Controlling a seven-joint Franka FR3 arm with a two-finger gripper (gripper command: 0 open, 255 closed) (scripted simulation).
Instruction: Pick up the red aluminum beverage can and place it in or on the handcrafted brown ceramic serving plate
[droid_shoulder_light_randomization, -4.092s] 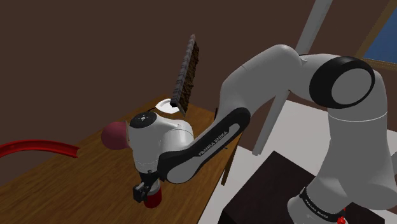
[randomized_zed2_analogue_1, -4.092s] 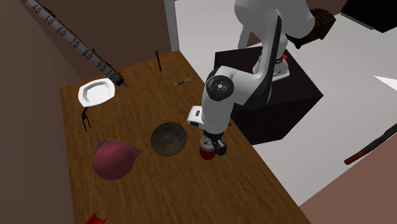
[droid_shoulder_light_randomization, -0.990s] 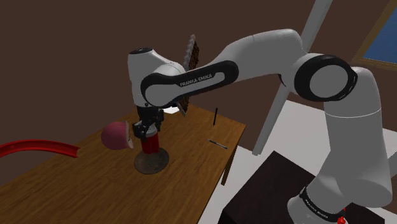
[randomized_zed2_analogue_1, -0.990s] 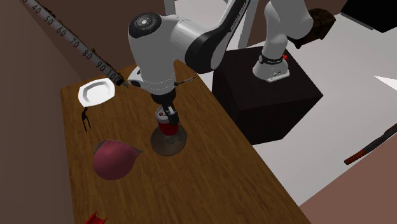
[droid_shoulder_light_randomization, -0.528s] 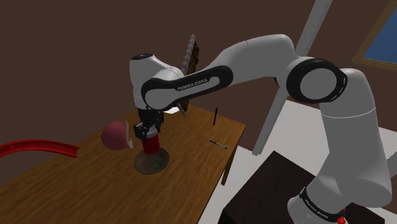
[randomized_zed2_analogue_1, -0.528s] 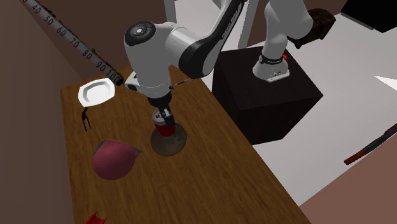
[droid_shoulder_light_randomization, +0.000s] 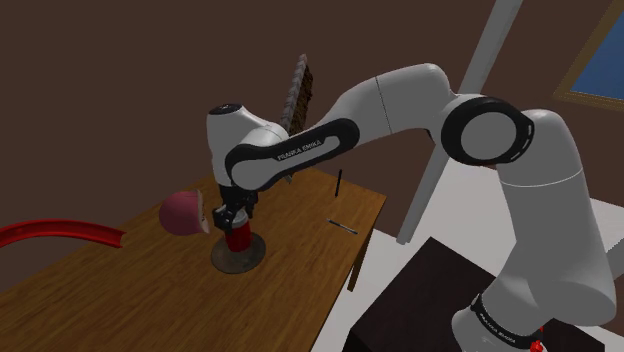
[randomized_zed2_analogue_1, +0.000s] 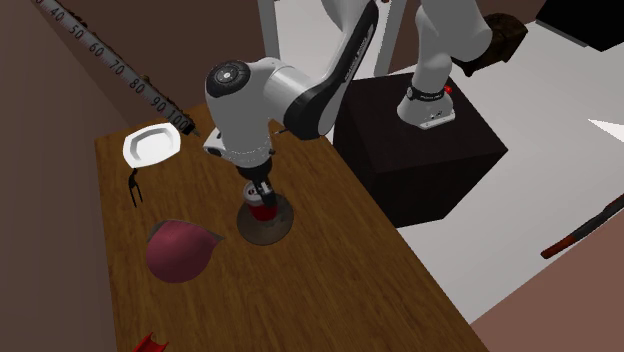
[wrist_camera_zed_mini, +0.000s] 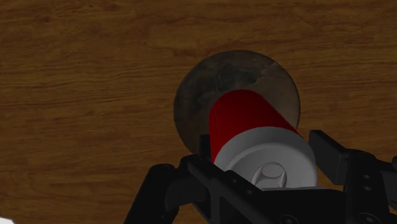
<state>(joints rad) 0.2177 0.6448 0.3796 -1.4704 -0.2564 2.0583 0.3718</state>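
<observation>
A: State of the end effector (wrist_camera_zed_mini: 264, 147)?
B: The red can (wrist_camera_zed_mini: 245, 118) is pinched between the fingers (wrist_camera_zed_mini: 329, 153) — held upright.
A: Can location?
B: Seen over the brown plate (wrist_camera_zed_mini: 191, 111) on the worktop (wrist_camera_zed_mini: 89, 95) — contact cannot be told.

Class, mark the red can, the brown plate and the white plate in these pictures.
red can (wrist_camera_zed_mini: 245, 118): wrist view, its red side.
brown plate (wrist_camera_zed_mini: 235, 70): wrist view, bare surface beyond the can.
white plate (randomized_zed2_analogue_1: 151, 146): second exterior view, its middle.

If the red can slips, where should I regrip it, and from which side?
Across the round side wall near the top rim, from straight above: the red can stands upright over the brown plate, as the gripper clasps it now.
</observation>
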